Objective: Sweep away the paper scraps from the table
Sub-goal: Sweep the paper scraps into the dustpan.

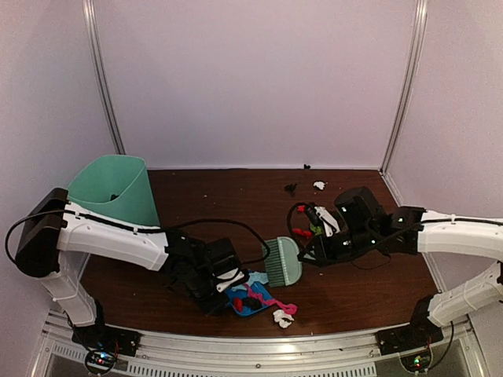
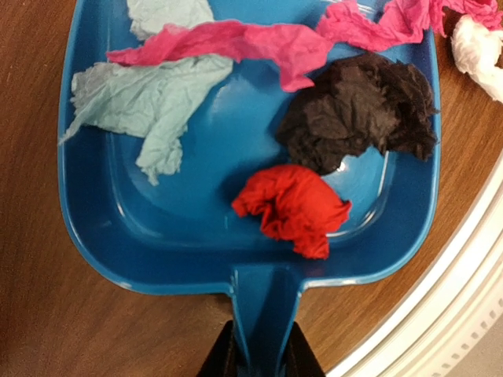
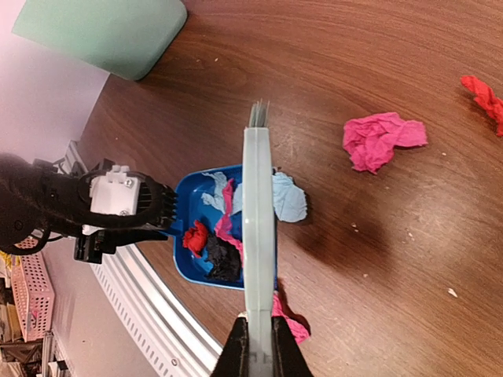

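My left gripper (image 2: 263, 365) is shut on the handle of the blue dustpan (image 2: 86, 236), which lies flat on the table (image 1: 236, 196) near its front edge. In the pan lie paper scraps: a red one (image 2: 295, 208), a black one (image 2: 357, 110), a long pink one (image 2: 228, 39) and a cyan one (image 2: 149, 98). A white scrap (image 2: 479, 47) lies just outside the pan's mouth. My right gripper (image 3: 259, 353) is shut on the pale green brush (image 3: 258, 220), held over the pan's mouth (image 1: 283, 261). A pink scrap (image 3: 383, 137) and a red scrap (image 3: 483, 94) lie loose on the table further out.
The mint-green bin (image 1: 118, 188) stands at the back left, behind my left arm. Small white (image 1: 319, 185) and black (image 1: 291, 188) scraps lie near the back wall. The silver frame edge (image 2: 440, 298) runs close beside the dustpan.
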Robot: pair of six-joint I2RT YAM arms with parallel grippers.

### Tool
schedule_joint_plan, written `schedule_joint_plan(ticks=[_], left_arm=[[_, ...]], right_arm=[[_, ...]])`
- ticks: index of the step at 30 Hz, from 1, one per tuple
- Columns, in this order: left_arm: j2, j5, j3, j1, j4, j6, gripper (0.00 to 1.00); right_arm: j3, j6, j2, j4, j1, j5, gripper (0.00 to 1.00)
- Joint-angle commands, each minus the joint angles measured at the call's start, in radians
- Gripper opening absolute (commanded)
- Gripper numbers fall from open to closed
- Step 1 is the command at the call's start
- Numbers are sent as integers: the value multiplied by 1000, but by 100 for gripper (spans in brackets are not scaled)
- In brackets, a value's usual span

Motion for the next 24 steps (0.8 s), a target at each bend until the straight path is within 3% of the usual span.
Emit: schedule_joint_plan(ticks=[1,11,24], left_arm=[[-43,-30,16,-5,-46,44,0],[-105,-27,-6,-16,-157,119,0],[-90,11,29,-80,-227,191,0]], right_arm=[[5,9,-76,-158,-14,136,0],[-47,41,-213,-326,-14,175,0],[-82,109,-230,-434,-12,76,0]])
